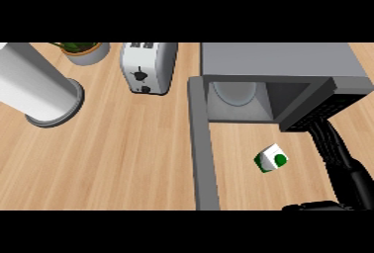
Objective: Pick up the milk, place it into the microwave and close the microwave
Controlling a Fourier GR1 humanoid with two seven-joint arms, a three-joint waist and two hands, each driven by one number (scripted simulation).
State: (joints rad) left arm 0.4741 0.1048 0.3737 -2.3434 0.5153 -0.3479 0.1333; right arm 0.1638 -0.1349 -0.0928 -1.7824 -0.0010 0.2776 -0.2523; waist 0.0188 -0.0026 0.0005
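Note:
The milk [271,159] is a small white carton with a green mark, lying tilted on the wooden counter in front of the microwave [285,59]. The microwave stands open, and its grey door [205,158] swings out toward me left of the carton. Inside the cavity a round glass plate [235,91] shows. My right hand [354,185] comes in at the lower right, just right of the carton and apart from it. Its fingers [330,143] stretch straight toward the microwave's front right corner, and the thumb [314,206] points left below the carton. The left hand is out of view.
A white toaster [148,66] stands left of the microwave. Farther left is a tall white cylinder on a grey base [36,84], with a potted plant [84,51] behind it. Bare wooden counter [124,158] lies left of the door.

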